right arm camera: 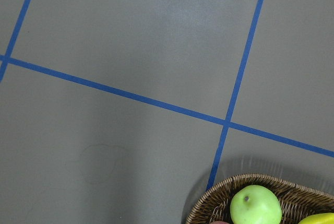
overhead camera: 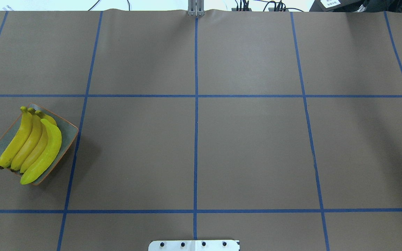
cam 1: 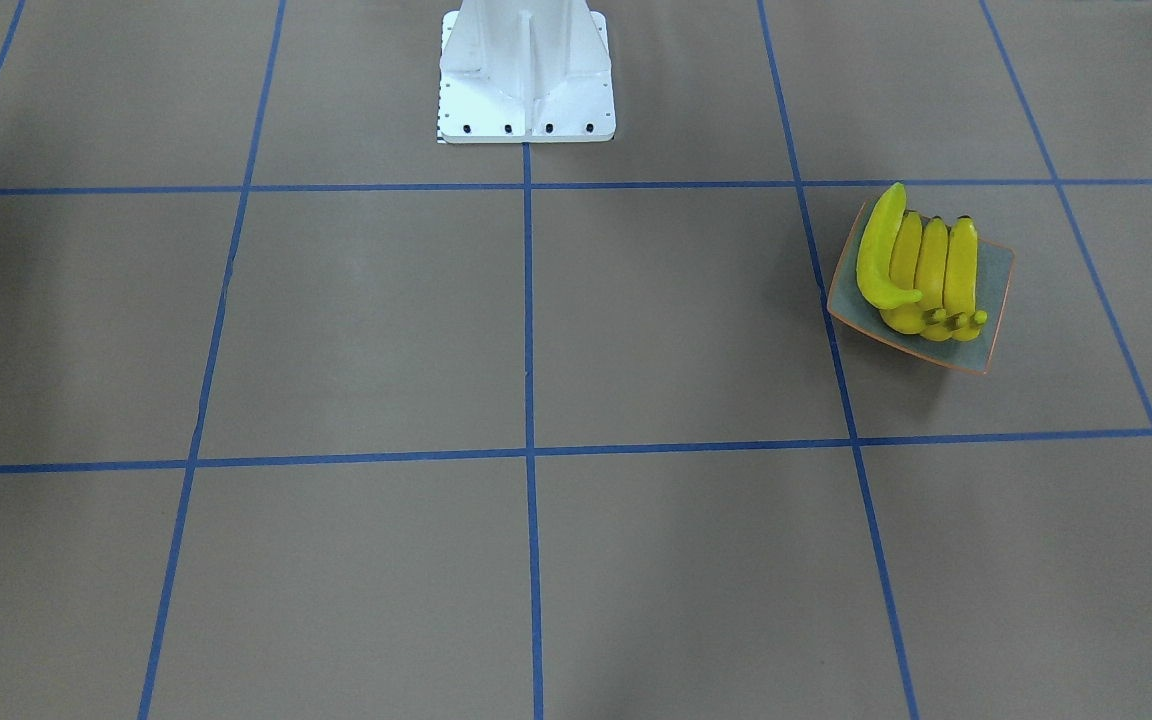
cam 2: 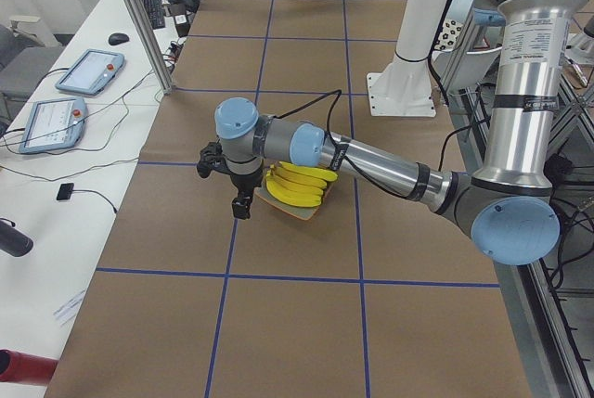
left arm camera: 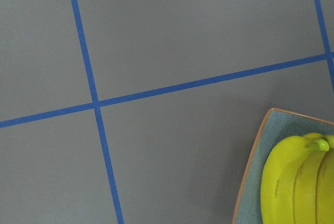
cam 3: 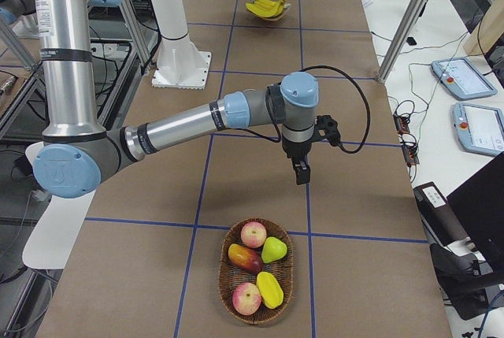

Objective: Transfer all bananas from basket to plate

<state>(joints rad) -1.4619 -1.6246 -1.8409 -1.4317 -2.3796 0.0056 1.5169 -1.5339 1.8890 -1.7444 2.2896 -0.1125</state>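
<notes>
Bananas (overhead camera: 30,146) are the cargo; biggest in view is the brown worktop (overhead camera: 250,150), taped in blue squares. At its right end stands a wicker basket (right arm camera: 209,199) of apples and other fruit, with no banana that I can make out. At the left end sits the grey-blue plate (overhead camera: 66,134), and all four bananas lie on it side by side, so the transfer looks finished. Glossy and probably light, stiff plastic, they would slip; pinch one across its thick middle. The left end effector (cam 2: 243,205) hangs just beside the plate and the right end effector (cam 3: 302,172) near the basket. Whether either is spread or pressed together I cannot tell.
</notes>
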